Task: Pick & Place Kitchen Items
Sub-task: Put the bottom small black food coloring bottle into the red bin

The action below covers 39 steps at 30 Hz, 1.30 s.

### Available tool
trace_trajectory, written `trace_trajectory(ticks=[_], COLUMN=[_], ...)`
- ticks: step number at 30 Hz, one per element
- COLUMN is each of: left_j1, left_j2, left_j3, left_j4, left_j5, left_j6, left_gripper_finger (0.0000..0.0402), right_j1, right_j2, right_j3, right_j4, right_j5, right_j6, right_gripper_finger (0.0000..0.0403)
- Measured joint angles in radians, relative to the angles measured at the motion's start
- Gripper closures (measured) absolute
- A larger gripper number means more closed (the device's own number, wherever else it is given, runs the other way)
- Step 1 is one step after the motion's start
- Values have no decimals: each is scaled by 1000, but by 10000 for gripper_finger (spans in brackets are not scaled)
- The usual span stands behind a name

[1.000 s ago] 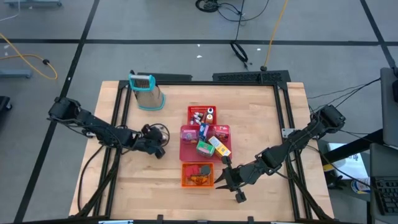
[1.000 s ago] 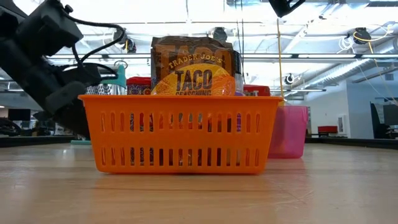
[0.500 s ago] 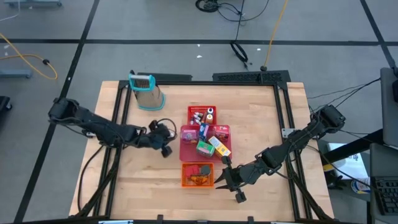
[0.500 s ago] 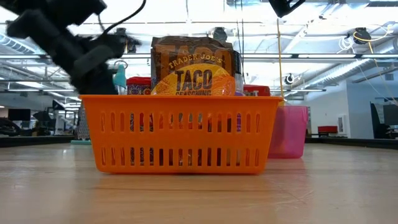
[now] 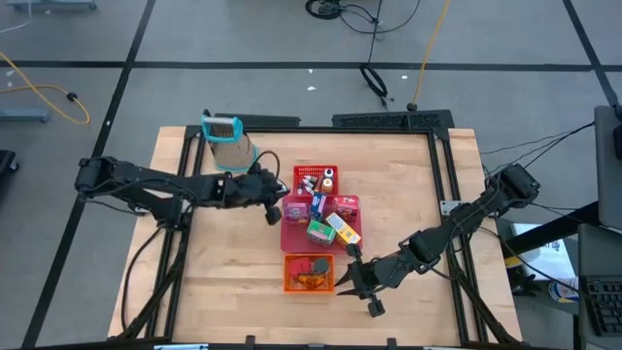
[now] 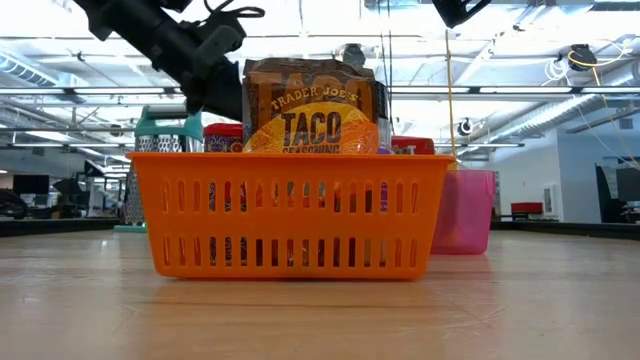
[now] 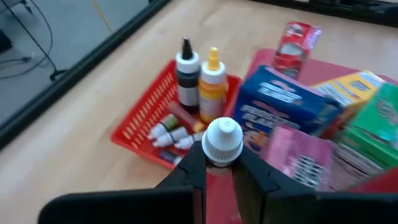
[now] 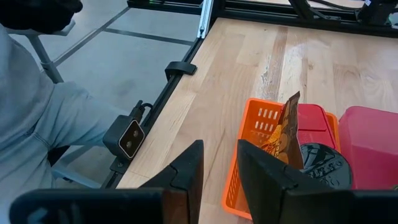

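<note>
Since the earlier frames the left arm has swung in from the open left side of the wooden surface (image 5: pixel 214 262) and its left pincer (image 5: pixel 275 209) now hangs right at the left edge of the pink tray (image 5: pixel 292 236), close to the red basket (image 5: pixel 303 173); nothing else on the surface looks shifted. Largest first: the metal grater (image 5: pixel 231 146) with the teal handle stands at the back left. That pink tray in the middle is packed with food boxes (image 5: pixel 328 224), blue, green, yellow and pink ones, plus a red can (image 7: pixel 295 42). Behind it the red basket holds a dark bottle (image 7: pixel 186 71), an orange-yellow squeeze bottle (image 7: pixel 213 78) and some tiny dropper bottles (image 7: pixel 171 132) lying flat. Nearest the front sits the orange basket (image 6: pixel 290 215) with a brown taco seasoning packet (image 6: pixel 312 105) standing up in it. The left pincer is clamped on a small white-capped bottle (image 7: pixel 222 142), cap poking up between the fingers, held just left of the red basket and pink tray. The right pincer (image 5: pixel 358 285) is just beside the orange basket's right side, fingers a narrow way apart with nothing in them.
</note>
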Motion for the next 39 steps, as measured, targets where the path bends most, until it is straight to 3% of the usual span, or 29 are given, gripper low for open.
trace_trajectory(ticks=[6, 11, 20, 29, 39], left_j1=[88, 133, 199, 226, 226], left_j2=[12, 84, 225, 311, 358], left_j3=[0, 1, 0, 42, 71], left_j4=[56, 185, 286, 321, 354], left_j5=[60, 150, 209, 258, 231], left_j6=[22, 50, 51, 51, 48], left_gripper_finger=[364, 365, 361, 360, 358], right_j1=[0, 0, 0, 0, 0], right_j2=[0, 0, 0, 0, 0], right_j3=[0, 0, 0, 0, 0], right_j4=[0, 0, 0, 0, 0], right_j5=[0, 0, 0, 0, 0], right_j6=[0, 0, 0, 0, 0], right_gripper_finger=[314, 314, 314, 314, 314])
